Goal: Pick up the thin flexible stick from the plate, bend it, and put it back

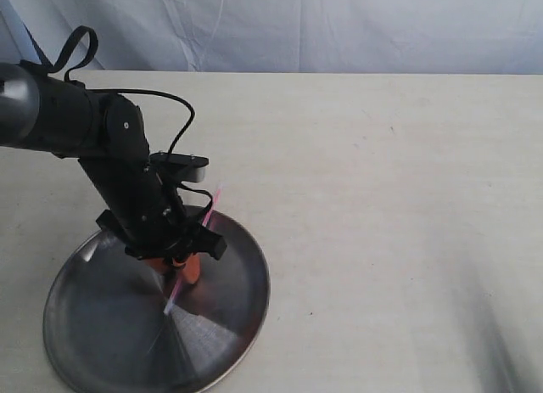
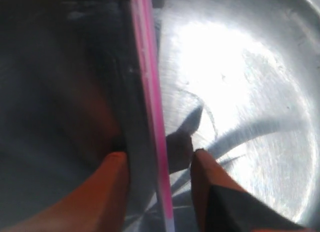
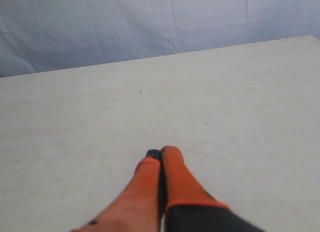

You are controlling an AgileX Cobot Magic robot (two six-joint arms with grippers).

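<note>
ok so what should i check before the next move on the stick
1. Stick between the left hand's fingers: ok.
2. Fingers closed on the stick: not ok, there is a gap on both sides.
3. Stick lifted clear of the plate: not ok, it is not lifted yet.
4. Stick unbent: ok, it looks straight.
5. Right hand ready at the stick: not ok, it is shut over the table with no plate in its view.
</note>
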